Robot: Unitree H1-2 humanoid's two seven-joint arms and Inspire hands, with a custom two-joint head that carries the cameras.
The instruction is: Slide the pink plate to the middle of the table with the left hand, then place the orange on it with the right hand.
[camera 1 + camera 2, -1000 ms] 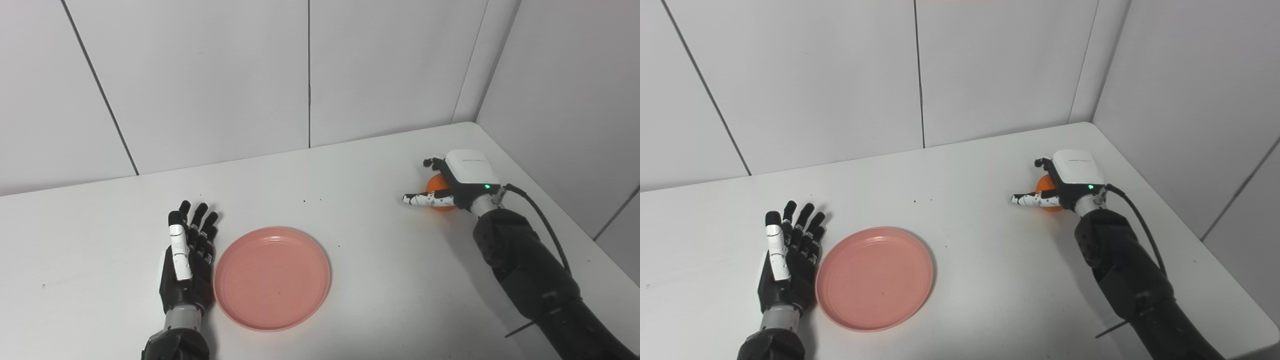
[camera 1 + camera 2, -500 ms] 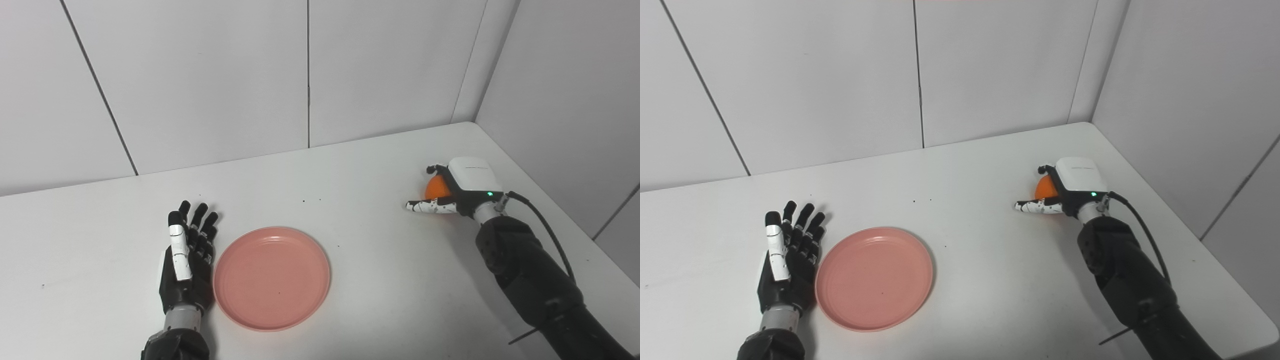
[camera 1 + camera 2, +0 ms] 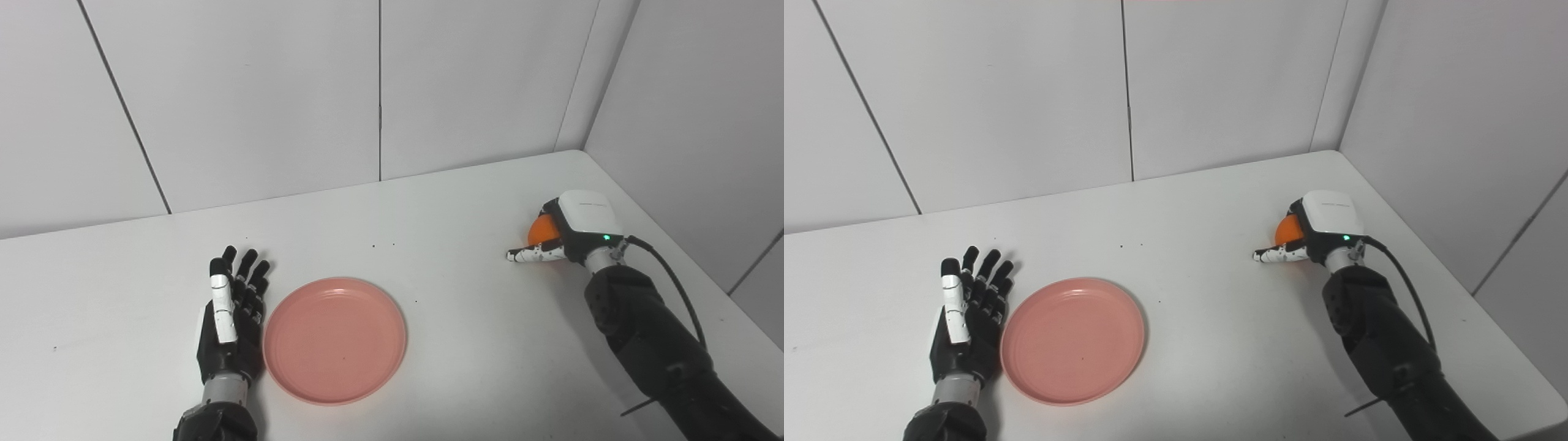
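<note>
1. The left hand point(image 3: 229, 327) stands on its little-finger edge on the white table point(image 3: 465, 318), fingers extended and holding nothing, its palm towards the left rim of the pink plate point(image 3: 334, 340).
2. The plate sits left of the table's centre.
3. Near the right edge, the right hand point(image 3: 572, 229) covers the orange point(image 3: 540, 230), thumb stretched along the tabletop; whether it grips cannot be told.

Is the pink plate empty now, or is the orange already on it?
Empty. The pink plate shows only its bare inside beside the open left hand; the orange is far right, under the right hand.
</note>
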